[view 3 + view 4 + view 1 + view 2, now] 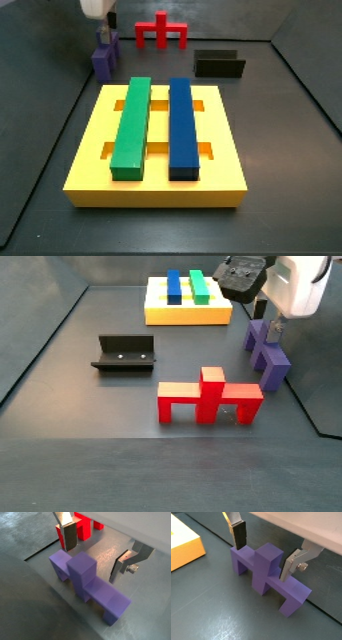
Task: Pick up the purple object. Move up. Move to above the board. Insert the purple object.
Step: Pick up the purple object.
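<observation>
The gripper point(263, 558) is spread open astride the post of the purple object point(269, 577), which stands on the floor; both wrist views show a gap at each finger point(67, 534). Of the wrist views, only one catches the red piece beyond the fingers, while a side view point(156, 145) shows the board well away from the gripper.

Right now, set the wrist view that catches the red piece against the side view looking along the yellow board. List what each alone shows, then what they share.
Wrist view only: the clear gap between each open jaw and the purple piece's upright post.
Side view only: the yellow board with its green bar and blue bar, and the dark U-shaped piece.
Shared: the purple piece and the red piece on the floor.
</observation>
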